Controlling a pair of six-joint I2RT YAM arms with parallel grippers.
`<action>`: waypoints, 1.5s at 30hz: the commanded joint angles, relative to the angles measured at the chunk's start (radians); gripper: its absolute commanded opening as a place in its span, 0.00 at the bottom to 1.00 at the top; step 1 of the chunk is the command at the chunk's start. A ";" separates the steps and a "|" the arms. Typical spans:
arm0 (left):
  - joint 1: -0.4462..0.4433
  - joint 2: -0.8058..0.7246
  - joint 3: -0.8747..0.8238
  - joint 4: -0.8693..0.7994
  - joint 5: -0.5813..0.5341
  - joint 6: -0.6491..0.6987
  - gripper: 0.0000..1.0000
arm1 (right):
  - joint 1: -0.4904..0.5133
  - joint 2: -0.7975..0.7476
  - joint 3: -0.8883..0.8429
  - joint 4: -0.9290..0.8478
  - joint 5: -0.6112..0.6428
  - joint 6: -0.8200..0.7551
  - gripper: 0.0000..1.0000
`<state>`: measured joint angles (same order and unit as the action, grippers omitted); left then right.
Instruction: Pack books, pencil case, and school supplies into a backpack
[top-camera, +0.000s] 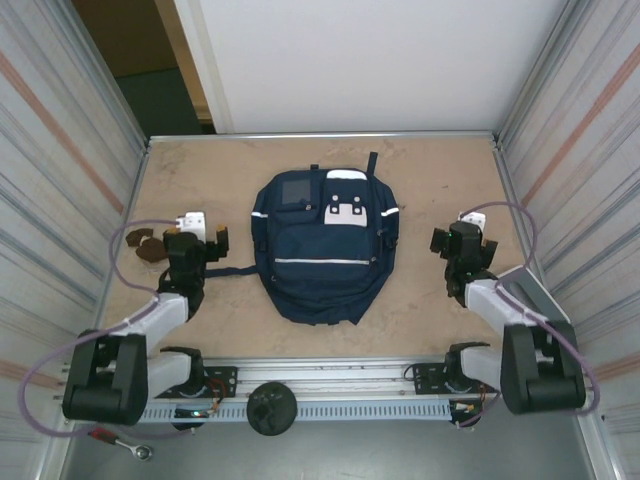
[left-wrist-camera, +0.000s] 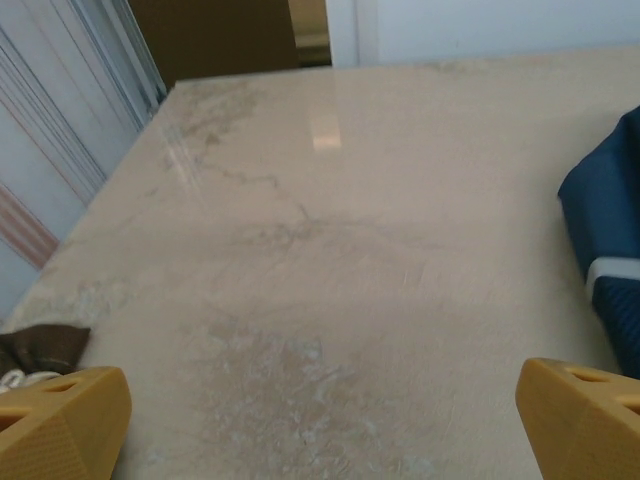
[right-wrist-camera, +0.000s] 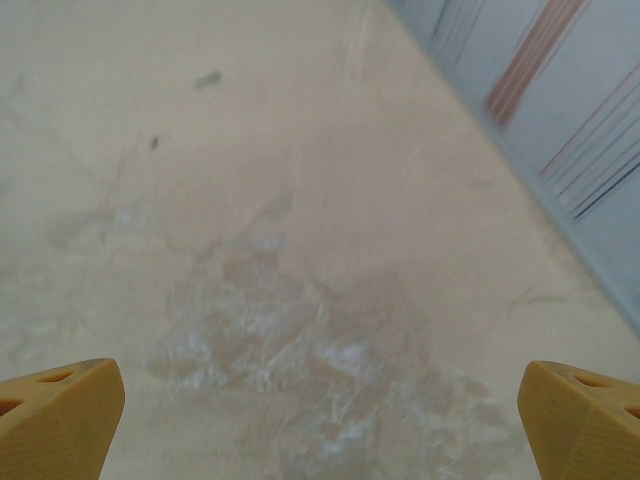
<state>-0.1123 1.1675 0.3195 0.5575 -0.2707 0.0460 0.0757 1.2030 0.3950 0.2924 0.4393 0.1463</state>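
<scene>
Backpack (top-camera: 322, 250) lies flat mid-worktop (top-camera: 420, 180), front side up, top end toward the far wall, grey patch and white dotted patch near that end, white stripes across the front. A dark strap trails from its left side toward the left arm. Left fingers (left-wrist-camera: 60, 425) stand wide apart w/ nothing between them, just bare worktop under the gap; they sit left of the backpack, near it but not touching. In the left wrist view the backpack's navy edge w/ a white stripe (left-wrist-camera: 610, 240) shows at the right. Right fingers (right-wrist-camera: 60, 415) are also spread wide and empty, above bare mottled worktop on the backpack's right, clear of it, w/ the corrugated side wall (right-wrist-camera: 560, 110) running along the right. Brown lumps (top-camera: 148, 245) lie on the worktop by the left wall, just beyond the left arm; in the left wrist view one dark piece (left-wrist-camera: 45, 348) shows just above the left fingertip. Both arms sit low, one each side of the backpack.
</scene>
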 joint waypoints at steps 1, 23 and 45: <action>0.004 0.100 0.041 0.069 -0.008 -0.045 0.99 | -0.014 0.084 -0.002 0.217 -0.072 -0.037 0.99; 0.076 0.344 0.076 0.267 0.177 -0.005 0.99 | -0.101 0.338 0.005 0.525 -0.378 -0.059 0.99; 0.071 0.340 0.079 0.254 0.172 -0.001 0.99 | -0.106 0.338 0.009 0.522 -0.389 -0.056 0.99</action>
<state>-0.0395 1.5196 0.3759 0.8116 -0.1001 0.0479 -0.0269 1.5459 0.3897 0.8150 0.0544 0.0856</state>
